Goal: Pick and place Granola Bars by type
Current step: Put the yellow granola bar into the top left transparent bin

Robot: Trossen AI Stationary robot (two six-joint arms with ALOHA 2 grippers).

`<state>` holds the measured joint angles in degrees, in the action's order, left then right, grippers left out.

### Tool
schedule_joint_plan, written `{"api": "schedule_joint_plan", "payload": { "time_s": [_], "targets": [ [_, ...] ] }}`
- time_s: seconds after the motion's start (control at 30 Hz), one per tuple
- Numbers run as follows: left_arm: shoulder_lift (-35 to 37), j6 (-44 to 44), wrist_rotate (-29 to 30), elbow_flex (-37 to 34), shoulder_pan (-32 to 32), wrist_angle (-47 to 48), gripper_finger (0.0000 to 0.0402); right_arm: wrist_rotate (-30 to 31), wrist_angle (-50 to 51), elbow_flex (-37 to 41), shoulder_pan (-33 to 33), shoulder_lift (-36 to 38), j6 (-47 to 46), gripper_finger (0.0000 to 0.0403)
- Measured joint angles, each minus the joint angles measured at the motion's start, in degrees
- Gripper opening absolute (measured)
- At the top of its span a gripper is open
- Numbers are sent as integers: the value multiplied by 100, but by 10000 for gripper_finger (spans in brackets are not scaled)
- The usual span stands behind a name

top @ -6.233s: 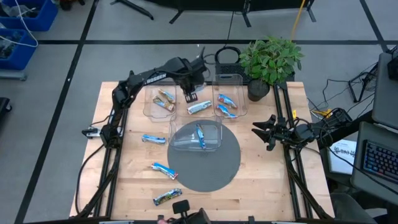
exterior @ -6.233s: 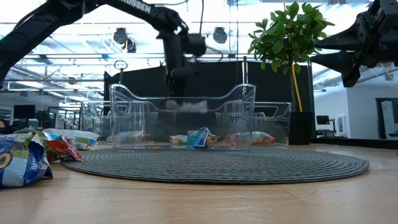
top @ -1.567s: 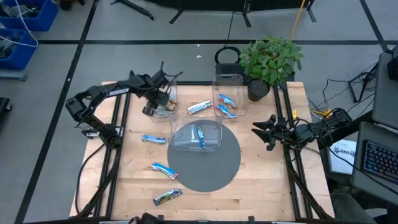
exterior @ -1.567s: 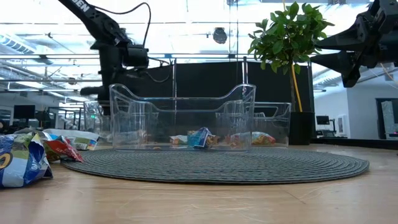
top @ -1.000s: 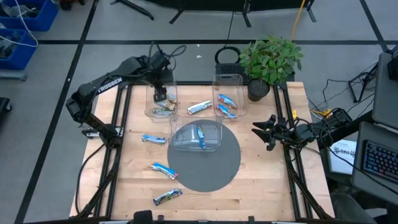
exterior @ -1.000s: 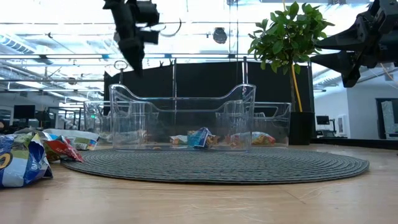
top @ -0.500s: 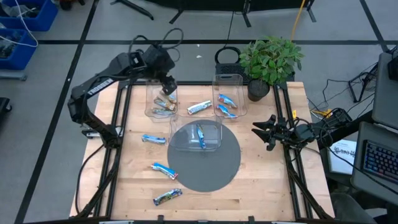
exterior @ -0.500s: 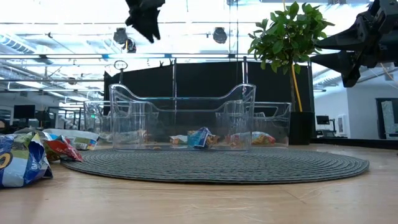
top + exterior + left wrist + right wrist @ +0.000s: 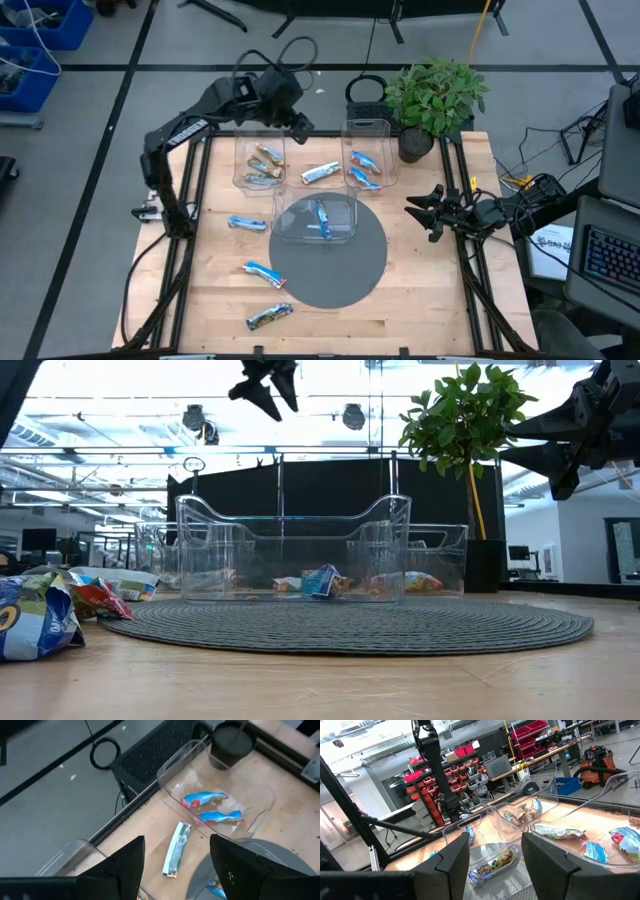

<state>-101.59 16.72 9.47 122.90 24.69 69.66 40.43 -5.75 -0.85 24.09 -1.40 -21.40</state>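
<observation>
High view: left gripper (image 9: pixel 297 122), fingers spread and empty, hovers above silvery bar (image 9: pixel 321 173); descend toward it, straddling its narrow width. Right gripper (image 9: pixel 432 212) waits spread.

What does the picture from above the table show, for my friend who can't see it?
The left gripper hangs open and empty above a silvery granola bar lying between two clear bins. The right gripper waits open at the table's right edge.
</observation>
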Motion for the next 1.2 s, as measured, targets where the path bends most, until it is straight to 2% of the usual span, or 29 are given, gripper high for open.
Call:
{"api": "schedule_joint_plan", "payload": {
  "time_s": [0.27,0.57,0.8,1.2],
  "targets": [
    [-663,7,-49,320,2,127,228,1,-1,0,1,-1,0,171],
    [-1234,-144,-81,322,4,130,228,1,-1,0,-1,-1,1,171],
    [-1679,-201,-503,322,7,158,228,0,1,-1,0,0,0,171],
    [-2287,-539,-525,320,9,535,227,1,1,-1,-1,-1,-1,171]
  ]
}}
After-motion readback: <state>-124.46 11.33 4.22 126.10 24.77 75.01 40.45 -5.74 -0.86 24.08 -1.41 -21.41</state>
